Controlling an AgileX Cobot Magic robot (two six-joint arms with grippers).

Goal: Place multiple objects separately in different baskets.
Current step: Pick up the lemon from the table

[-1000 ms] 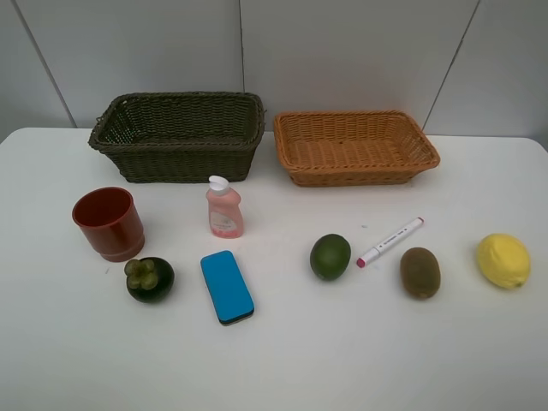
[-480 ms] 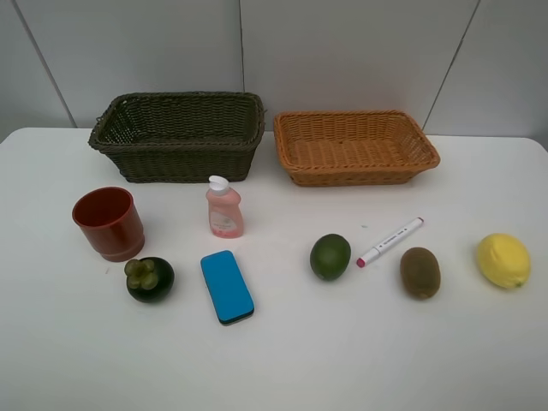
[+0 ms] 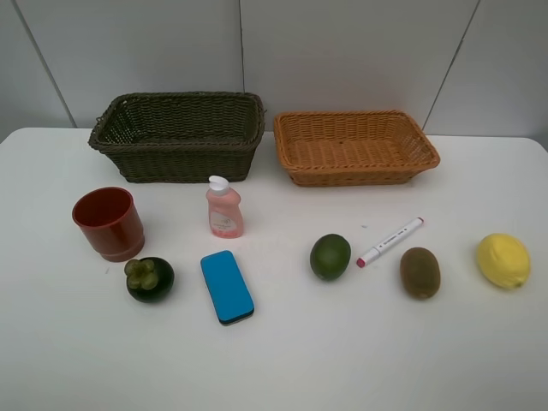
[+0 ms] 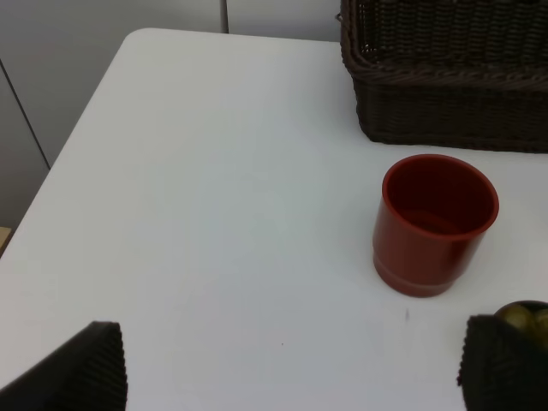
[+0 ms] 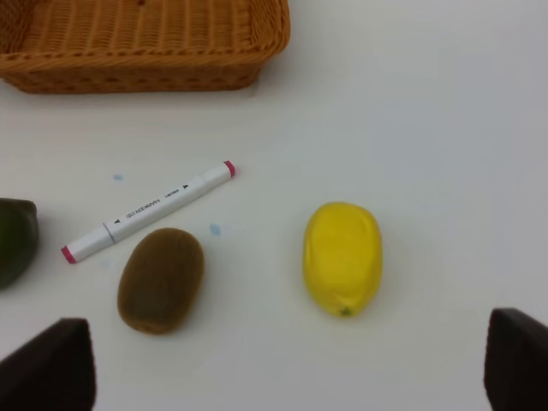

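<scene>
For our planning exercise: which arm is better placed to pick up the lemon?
Right. The lemon lies just ahead of the open right gripper, far right in the high view; the left gripper faces the red cup at the opposite end.

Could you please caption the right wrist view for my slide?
Open right gripper facing lemon, kiwi and marker near the orange basket.

Dark basket (image 3: 175, 137), orange basket (image 3: 355, 147): tops open. Pink bottle (image 3: 224, 208) upright near dark basket front. Wide gap between kiwi (image 3: 419, 272), lemon (image 3: 503, 260).
</scene>
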